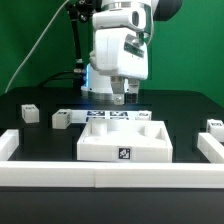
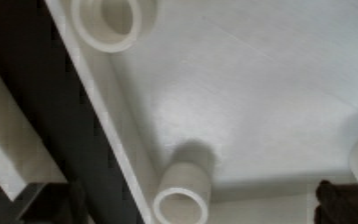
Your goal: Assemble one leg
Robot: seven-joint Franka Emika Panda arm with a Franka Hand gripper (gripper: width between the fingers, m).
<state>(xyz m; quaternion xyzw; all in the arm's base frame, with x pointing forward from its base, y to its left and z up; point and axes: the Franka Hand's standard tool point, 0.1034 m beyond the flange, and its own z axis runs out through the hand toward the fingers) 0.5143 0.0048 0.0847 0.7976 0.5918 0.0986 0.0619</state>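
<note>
A short white leg with a tag stands on the black table at the exterior view's left. A second one is further left and a third at the right. My gripper hangs open and empty above the near part of the large white tray-like panel. The wrist view looks down into that panel. Round white sockets show in it, one far off and one between my dark fingertips. No leg shows in the wrist view.
The marker board lies just behind the panel. A white rail runs along the front, with upright ends at the exterior view's left and right.
</note>
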